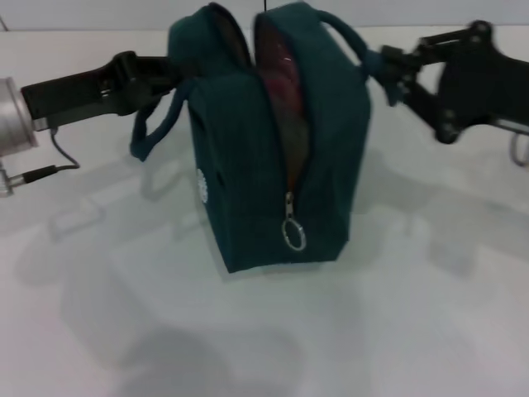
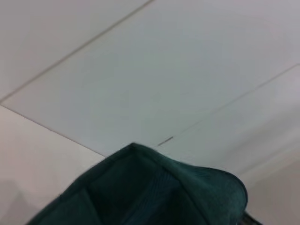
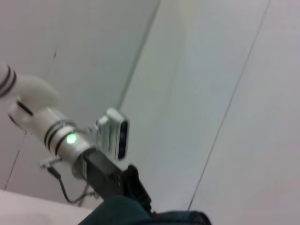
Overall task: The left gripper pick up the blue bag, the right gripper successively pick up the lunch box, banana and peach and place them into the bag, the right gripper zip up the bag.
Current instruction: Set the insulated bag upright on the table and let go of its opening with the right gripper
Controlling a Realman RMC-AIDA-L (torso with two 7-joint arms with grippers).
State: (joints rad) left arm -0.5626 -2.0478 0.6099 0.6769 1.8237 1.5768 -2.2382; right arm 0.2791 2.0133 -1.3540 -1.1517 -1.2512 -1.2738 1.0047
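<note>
Bag [image 1: 273, 165] soft, saggy; both grippers closed on its handles—take the ring pull [image 1: 293, 234] at 6 o'clock.

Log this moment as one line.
stage: zip pending | blue bag upright on table, top open | ring pull low on front | left gripper at bag's left top | right gripper at right handle

A bare test room or lab: a plain white table [image 1: 413, 331] fills the head view out to 12 o'clock, where it meets a pale wall [image 1: 99, 12]. The wrist views show blank white panels [image 2: 164, 70] with thin seams.
</note>
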